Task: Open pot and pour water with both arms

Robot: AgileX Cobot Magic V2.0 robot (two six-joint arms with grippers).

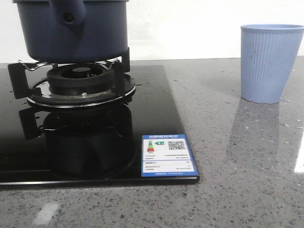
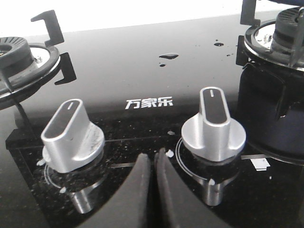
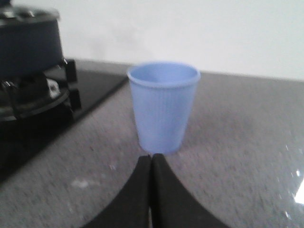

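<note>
The dark navy-blue pot [image 1: 71, 35] sits on the burner grate [image 1: 78, 83] of the black glass hob [image 1: 156, 118], its stubby handle with a round hole [image 1: 69, 17] facing me; its top is cut off, but its lid is on. It also shows in the right wrist view [image 3: 28, 40]. Small water drops [image 2: 168, 56] lie on the hob glass. The light blue ribbed cup [image 1: 270, 61] stands on the grey counter at the right. My left gripper [image 2: 153, 156] is shut and empty above the hob between two knobs. My right gripper [image 3: 151, 159] is shut and empty just in front of the cup [image 3: 163, 104].
Two silver control knobs [image 2: 71, 135] [image 2: 213, 126] stand on the hob's front strip. A second burner [image 2: 19, 57] lies at the hob's other side. A blue-and-white energy label [image 1: 168, 161] is stuck on the hob's front right corner. Grey speckled counter [image 1: 237, 190] surrounds the hob.
</note>
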